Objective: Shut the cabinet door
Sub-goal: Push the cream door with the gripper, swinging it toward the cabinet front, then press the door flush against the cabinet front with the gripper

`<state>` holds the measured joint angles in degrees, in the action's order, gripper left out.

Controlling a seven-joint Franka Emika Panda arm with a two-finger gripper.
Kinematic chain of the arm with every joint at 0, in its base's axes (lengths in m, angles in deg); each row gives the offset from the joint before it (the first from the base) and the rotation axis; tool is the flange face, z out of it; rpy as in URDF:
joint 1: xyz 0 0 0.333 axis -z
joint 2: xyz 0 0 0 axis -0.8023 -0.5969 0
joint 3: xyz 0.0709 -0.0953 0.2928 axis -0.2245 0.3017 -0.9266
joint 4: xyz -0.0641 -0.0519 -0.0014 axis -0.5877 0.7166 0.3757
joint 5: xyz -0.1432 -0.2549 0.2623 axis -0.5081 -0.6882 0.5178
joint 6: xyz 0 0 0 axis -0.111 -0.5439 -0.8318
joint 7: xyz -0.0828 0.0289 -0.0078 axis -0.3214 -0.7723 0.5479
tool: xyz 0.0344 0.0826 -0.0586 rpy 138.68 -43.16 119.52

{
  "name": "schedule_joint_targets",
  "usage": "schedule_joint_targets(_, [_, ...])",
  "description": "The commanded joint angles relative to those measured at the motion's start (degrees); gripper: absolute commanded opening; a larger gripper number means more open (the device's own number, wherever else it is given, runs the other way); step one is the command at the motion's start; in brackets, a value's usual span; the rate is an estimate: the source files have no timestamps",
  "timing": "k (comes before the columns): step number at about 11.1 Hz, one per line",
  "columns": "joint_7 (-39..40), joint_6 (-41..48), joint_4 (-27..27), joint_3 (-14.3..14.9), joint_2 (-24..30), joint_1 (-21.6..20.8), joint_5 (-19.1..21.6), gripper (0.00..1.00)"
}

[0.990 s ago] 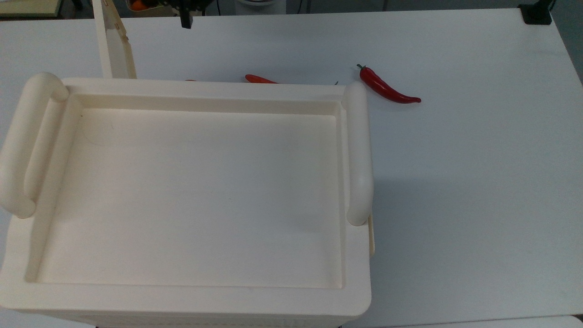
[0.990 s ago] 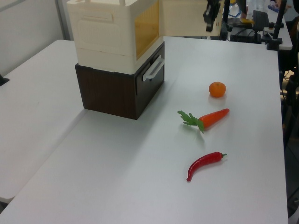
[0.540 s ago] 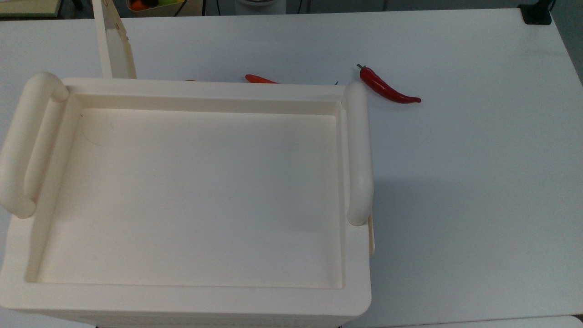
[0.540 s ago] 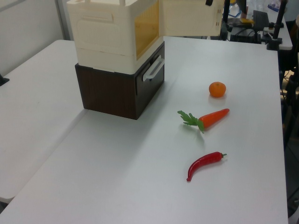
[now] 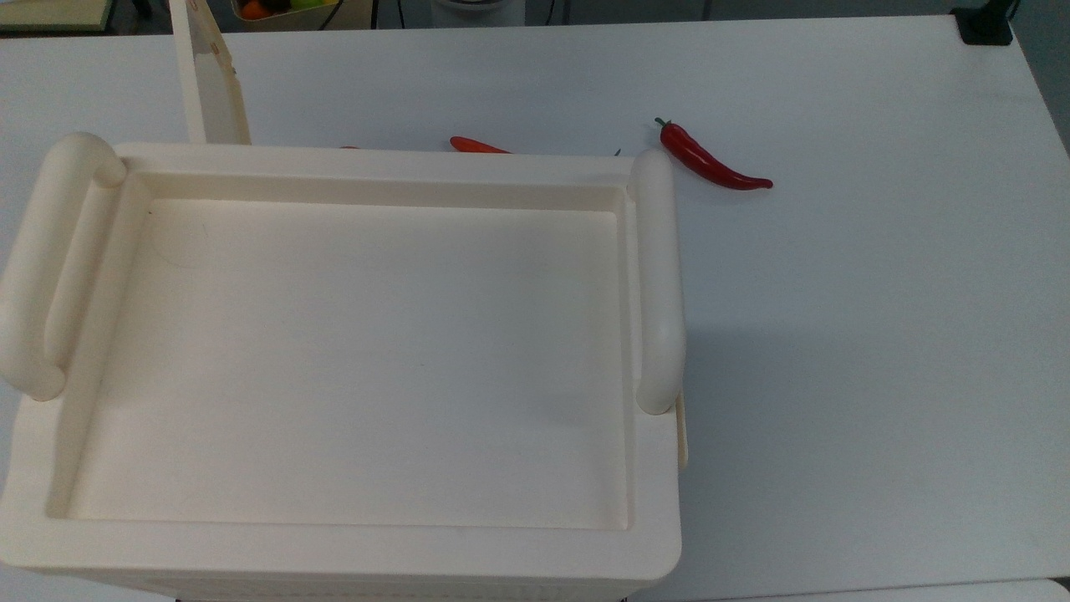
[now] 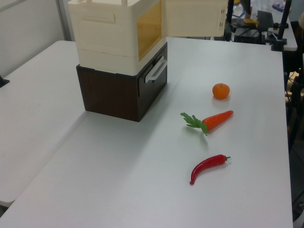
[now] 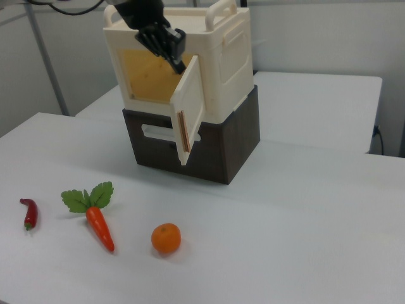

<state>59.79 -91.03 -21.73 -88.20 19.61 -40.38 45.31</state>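
The cream cabinet [image 7: 231, 57] stands on a dark brown drawer unit [image 7: 221, 149]. Its cabinet door [image 7: 190, 107] hangs open, swung out roughly at right angles to the front, baring the yellowish inside [image 7: 149, 76]. In the left view the cabinet door [image 6: 192, 18] sticks out toward the left view's right from the cabinet [image 6: 109, 35]. From above, the cabinet door [image 5: 209, 79] juts past the far left corner of the cabinet's tray top [image 5: 351, 163]. My black gripper [image 7: 177, 60] hovers at the door's upper edge, on its inner side in the right view.
On the white table [image 6: 142, 180] lie a red chili [image 6: 207, 166], a carrot [image 6: 216, 120] and an orange [image 6: 221, 90], all in front of the cabinet. The brown unit has a pale drawer handle [image 6: 156, 70]. Stands and cables crowd the table's far end.
The gripper has risen out of the top view and the left view, where it hung by the door's outer end. The door has kept the same open angle.
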Motion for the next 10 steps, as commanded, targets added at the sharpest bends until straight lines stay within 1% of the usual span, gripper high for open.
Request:
schedule_joint_targets(1, [1.7, -2.9, -1.0, 1.4, -1.6, 1.8, 1.8, 0.0])
schedule_joint_targets(3, [1.7, -2.9, -1.9, 1.5, -2.4, 1.5, 1.8, 0.0])
schedule_joint_targets(5, [1.1, -2.9, -2.9, 1.0, -2.7, -0.1, 2.3, 0.0])
schedule_joint_targets(10, [0.2, -3.5, -3.5, 0.9, -3.0, -5.3, 7.0, 0.0])
